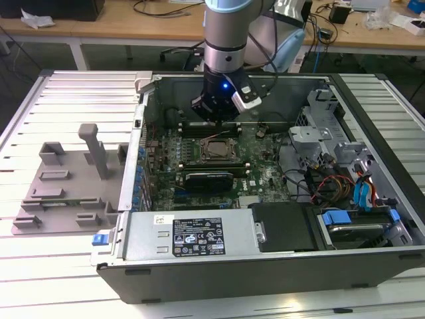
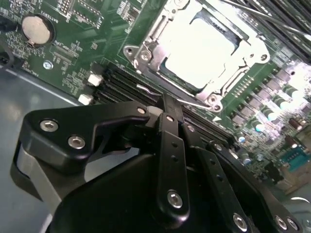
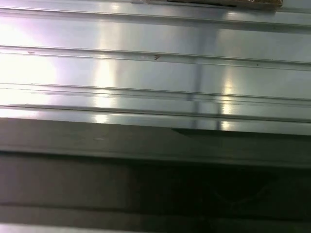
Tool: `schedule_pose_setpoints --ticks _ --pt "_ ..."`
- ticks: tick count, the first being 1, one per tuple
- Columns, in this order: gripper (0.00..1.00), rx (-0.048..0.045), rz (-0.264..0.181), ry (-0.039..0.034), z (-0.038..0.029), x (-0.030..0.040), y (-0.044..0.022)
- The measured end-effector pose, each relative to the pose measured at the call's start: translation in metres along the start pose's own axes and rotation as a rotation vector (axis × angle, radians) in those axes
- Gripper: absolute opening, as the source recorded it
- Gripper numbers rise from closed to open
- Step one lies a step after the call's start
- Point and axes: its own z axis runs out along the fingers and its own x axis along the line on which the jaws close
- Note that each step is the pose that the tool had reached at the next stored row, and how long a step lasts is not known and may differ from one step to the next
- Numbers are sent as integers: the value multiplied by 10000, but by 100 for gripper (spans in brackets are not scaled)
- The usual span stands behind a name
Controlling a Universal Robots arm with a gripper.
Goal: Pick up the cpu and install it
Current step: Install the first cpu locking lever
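While hand point(image 1: 219, 109) hovers, cpu point(image 2: 201, 51) sits socketed.

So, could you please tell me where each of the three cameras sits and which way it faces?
Exterior view: off the arm, above the open case, looking down at the motherboard; the arm and claw show.
Second wrist view: on the wrist, facing past the claw to the socket holding the cpu.
First wrist view: on the arm, facing ribbed metal; no arm shows.
Shared: exterior and second wrist views both show claw and socket.
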Motion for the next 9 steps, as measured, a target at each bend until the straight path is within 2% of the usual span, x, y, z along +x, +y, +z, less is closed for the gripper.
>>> schedule_pose_setpoints --ticks 3,7,9 --pt "11 28 -2 49 38 -36 -3" --pt "11 225 -1 105 82 -74 -5" --pt "11 272 1 109 83 -78 -5"
